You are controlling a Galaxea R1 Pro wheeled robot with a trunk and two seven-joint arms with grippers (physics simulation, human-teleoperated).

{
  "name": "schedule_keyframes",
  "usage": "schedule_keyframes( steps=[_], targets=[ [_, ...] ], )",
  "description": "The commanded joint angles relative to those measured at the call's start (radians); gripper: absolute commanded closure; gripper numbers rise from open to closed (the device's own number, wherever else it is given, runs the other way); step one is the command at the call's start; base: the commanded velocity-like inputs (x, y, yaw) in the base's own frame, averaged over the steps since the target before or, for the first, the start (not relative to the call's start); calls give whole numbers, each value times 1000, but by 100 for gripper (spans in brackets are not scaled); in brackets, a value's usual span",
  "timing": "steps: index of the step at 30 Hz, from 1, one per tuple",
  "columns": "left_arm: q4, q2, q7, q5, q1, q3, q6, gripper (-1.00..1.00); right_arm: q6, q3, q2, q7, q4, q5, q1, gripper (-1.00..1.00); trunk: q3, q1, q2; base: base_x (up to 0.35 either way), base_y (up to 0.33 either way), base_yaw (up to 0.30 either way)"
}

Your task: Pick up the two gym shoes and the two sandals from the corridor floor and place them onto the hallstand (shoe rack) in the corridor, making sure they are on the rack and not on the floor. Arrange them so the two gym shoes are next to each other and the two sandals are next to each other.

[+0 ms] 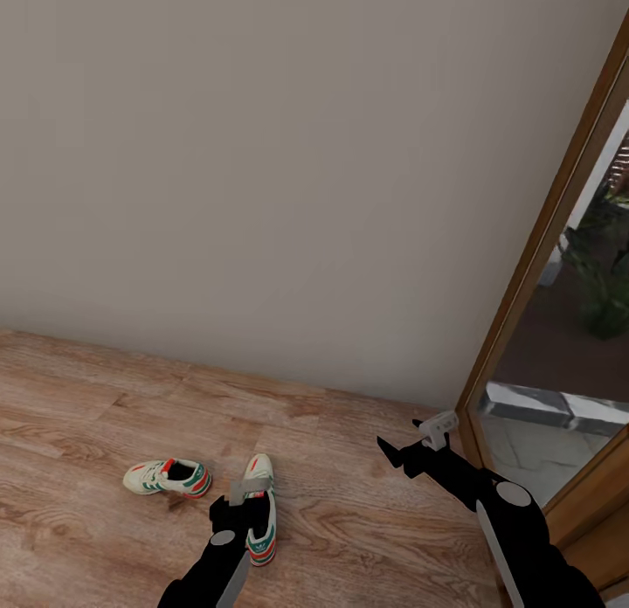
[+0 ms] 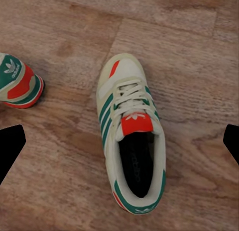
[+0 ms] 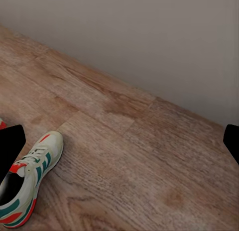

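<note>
Two white gym shoes with teal stripes and orange-red patches lie on the wood-plank corridor floor [image 1: 87, 433]. One shoe [image 1: 166, 479] lies to the left, and its heel [image 2: 20, 84] shows in the left wrist view. The other shoe [image 1: 262, 494] [image 2: 132, 136] [image 3: 30, 181] lies straight beneath my left gripper [image 1: 234, 505] [image 2: 122, 141]. That gripper hovers above it, open, with its fingers spread to either side. My right gripper [image 1: 409, 446] [image 3: 122, 141] is open and empty, held above bare floor to the right of the shoes. The sandals and the hallstand are out of view.
A plain beige wall [image 1: 288, 171] closes the corridor just behind the shoes. A wooden door frame [image 1: 542, 241] with a glass pane stands at the right, close to my right arm. Bare plank floor lies to the left and between the two arms.
</note>
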Motion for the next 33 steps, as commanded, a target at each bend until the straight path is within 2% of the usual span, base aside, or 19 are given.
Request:
schedule_keyframes(
  steps=[1,17,25,33],
  targets=[
    [-1,1,8,6,0,-6,4,-100,3,-1,0,8,-2,10,-1,-100,-1,0,0,0,0,0],
    [-1,-3,6,9,0,-6,2,-100,2,-2,0,8,-2,10,-1,-100,-1,0,0,0,0,0],
    [-5,-7,6,10,-2,-8,2,-100,1,1,0,8,-1,10,-1,-100,-31,7,-9,0,0,0],
    [-33,-8,3,12,-2,-7,1,-100,1,0,0,8,-1,9,-1,-100,-31,7,-9,0,0,0]
  ],
)
